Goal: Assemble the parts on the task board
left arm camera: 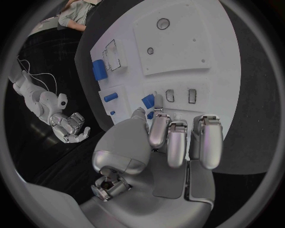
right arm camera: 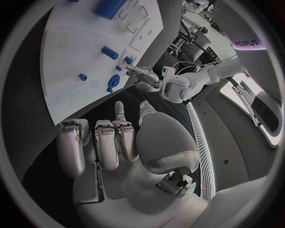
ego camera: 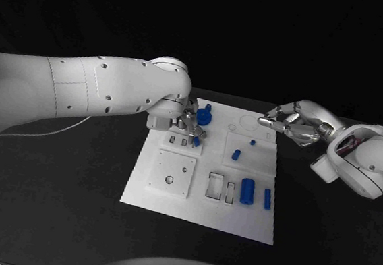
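The left hand stood over the upper left portion of the task board, its fingers pointed down at a pair of small rectangular slots. In the left wrist view a small blue part sat right at the fingertips, with the two slots just beside it. It appeared to be pinched between the thumb and a finger, but the contact was partly hidden, so the grip could not be confirmed. The part's long axis ran roughly in line with the long sides of the slots, which lay close at about 7 o'clock from the fingertips in the head view. In my judgement the coming move turned on this relation: a short lowering and alignment of the part over a slot.

A round blue part stood just beside the left hand, at about 1 o'clock from it. Towards the middle of the board stood two small blue pegs, and at about 5 o'clock from the left hand lay a blue cylinder and a slimmer blue bar, both with long axes running up and down the board, beside two empty rectangular recesses.

The right hand hung off the board's upper right corner above the tabletop, fingers curled loosely and holding nothing. It was well apart from the slots; the left hand was clearly the nearer.
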Motion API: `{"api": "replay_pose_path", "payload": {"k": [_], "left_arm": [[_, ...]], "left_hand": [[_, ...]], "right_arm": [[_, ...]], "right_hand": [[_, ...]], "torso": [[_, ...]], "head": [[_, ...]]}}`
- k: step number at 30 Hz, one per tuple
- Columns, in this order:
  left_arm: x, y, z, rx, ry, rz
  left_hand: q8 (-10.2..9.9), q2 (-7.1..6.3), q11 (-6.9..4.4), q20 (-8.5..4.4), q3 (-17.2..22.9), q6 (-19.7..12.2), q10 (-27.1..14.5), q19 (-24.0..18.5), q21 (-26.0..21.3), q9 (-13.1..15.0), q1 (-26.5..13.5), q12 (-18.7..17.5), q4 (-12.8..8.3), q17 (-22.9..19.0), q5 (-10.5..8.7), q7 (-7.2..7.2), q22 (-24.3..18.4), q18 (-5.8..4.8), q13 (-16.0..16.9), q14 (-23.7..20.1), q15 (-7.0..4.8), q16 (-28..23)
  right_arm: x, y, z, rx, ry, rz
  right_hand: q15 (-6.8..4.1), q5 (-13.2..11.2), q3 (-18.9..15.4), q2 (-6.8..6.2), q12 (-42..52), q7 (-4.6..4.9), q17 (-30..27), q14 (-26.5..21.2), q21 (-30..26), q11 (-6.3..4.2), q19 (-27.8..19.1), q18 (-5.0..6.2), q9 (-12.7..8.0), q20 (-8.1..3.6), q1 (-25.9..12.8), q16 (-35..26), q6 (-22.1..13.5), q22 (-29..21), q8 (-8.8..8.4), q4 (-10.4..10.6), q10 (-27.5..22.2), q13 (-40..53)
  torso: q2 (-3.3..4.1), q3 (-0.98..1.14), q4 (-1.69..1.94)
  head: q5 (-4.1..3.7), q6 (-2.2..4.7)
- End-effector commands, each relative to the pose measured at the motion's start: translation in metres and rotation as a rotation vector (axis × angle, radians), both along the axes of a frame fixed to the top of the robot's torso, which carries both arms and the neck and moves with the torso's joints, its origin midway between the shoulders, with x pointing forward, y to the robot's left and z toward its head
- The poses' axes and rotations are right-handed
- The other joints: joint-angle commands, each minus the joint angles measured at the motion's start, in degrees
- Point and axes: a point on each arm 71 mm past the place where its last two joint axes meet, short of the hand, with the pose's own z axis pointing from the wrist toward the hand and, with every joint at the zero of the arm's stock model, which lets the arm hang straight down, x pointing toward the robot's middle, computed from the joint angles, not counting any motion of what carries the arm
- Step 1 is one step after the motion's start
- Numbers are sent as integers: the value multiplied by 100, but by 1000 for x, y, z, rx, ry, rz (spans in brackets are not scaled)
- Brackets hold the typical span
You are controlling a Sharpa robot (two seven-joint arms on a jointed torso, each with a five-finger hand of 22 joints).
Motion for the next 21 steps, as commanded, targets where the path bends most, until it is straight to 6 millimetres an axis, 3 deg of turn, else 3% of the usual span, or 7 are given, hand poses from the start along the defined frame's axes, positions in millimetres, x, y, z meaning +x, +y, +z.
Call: {"api": "replay_pose_path", "payload": {"k": [1,11,16,21], "left_arm": [[-1,4,-1,57,11,53],[0,3,-3,54,12,54],[0,3,-3,47,9,55],[1,2,-3,36,3,55]], "left_hand": [[-20,-16,-142,40,41,-10,793,135,-25,28,79,1287,-10,1506,30,17,980,13,2000,616,42,14],[-14,-97,-157,33,157,-17,793,122,-38,146,219,1287,-111,1506,32,-3,970,17,2000,616,31,14],[-14,-161,-175,17,351,-34,793,119,-45,278,386,1287,-228,1506,-160,-22,972,19,2000,616,13,14],[-14,-241,-186,7,474,-41,793,123,-47,363,484,1287,-316,1506,-176,-34,978,18,2000,616,3,14]], "right_arm": [[0,1,-2,-6,19,9],[0,1,-5,-8,24,9],[0,0,-5,-9,27,6],[0,0,-6,-10,28,4]], "right_hand": [[33,18,-38,43,22,3,1505,597,-25,39,163,15,-4,36,9,20,-54,1322,-30,-4,585,1509],[38,26,-37,44,22,7,1505,597,-46,46,140,22,-5,40,29,20,-55,1313,-30,-15,585,1509],[43,34,-35,44,22,10,1505,597,-62,51,123,27,-5,44,52,20,-55,1306,-29,-25,585,1509],[47,41,-32,42,22,13,1505,597,-80,56,103,33,-6,49,78,20,-56,1298,-29,-35,585,1509]], "torso": [[4,-1,3],[3,-2,2],[1,-3,2],[1,-1,3]], "head": [[1,-9],[5,-41],[1,-58],[3,-72]]}}
